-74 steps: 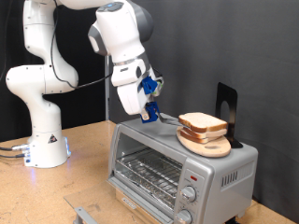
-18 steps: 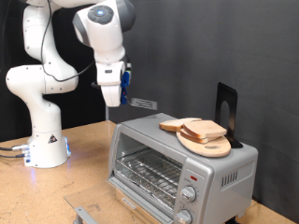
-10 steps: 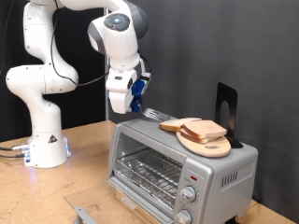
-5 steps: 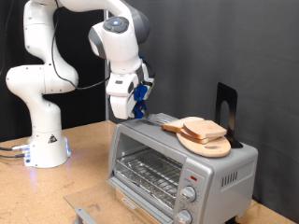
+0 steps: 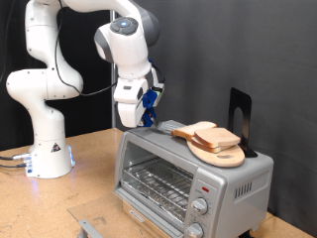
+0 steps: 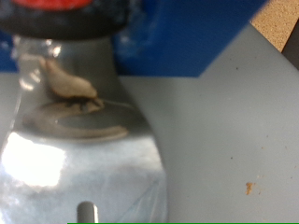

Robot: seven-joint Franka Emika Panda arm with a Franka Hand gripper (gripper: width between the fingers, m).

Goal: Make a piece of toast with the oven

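The silver toaster oven (image 5: 188,178) stands at the exterior view's right, and its wire rack (image 5: 158,183) shows in the front. On its top lies a round wooden board (image 5: 223,156) with two stacked slices of toast (image 5: 220,138) on it. A third slice (image 5: 186,131) hangs off the board's left side. My gripper (image 5: 149,117) is just left of that slice, low over the oven top, shut on a flat metal spatula (image 5: 164,126) whose blade points at the slice. In the wrist view the shiny blade (image 6: 84,159) lies over the grey oven top (image 6: 234,131).
A black upright stand (image 5: 240,111) is on the oven top behind the board. The two knobs (image 5: 197,216) are at the oven's front right. The robot base (image 5: 45,149) stands on the wooden table at the left. A grey metal part (image 5: 89,227) lies at the bottom edge.
One toast slice has slid left, partly off the board. My gripper lifted away, then came back down with the spatula to the oven top beside that slice. It has barely moved in the last half second.
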